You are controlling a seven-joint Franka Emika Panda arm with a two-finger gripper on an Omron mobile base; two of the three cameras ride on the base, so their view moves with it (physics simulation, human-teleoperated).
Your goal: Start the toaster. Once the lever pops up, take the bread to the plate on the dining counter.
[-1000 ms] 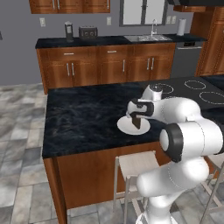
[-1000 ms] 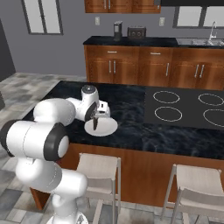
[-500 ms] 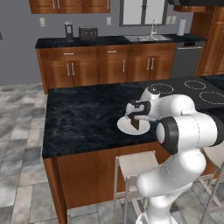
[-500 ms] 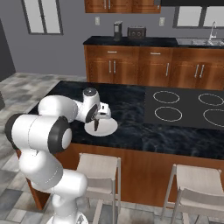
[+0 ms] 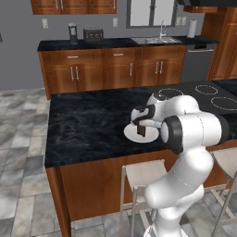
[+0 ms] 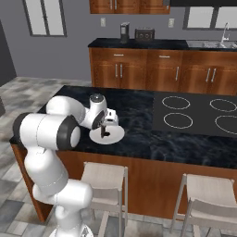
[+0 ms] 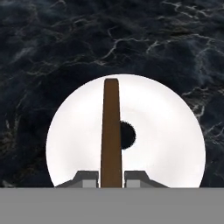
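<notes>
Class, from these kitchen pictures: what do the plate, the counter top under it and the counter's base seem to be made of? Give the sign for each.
Plate: plain, smooth white, likely glazed ceramic, though plastic would look the same.
Dining counter top: black with pale veins, like polished marble or granite.
Base panel: flat reddish brown, apparently wood; no grain is visible in this rendering.

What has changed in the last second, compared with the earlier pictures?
The arm has shifted a little, its elbow now higher in both base views. The gripper still holds the bread upright over the plate, perhaps slightly lower. Plate, dining counter and toaster have not moved.
</notes>
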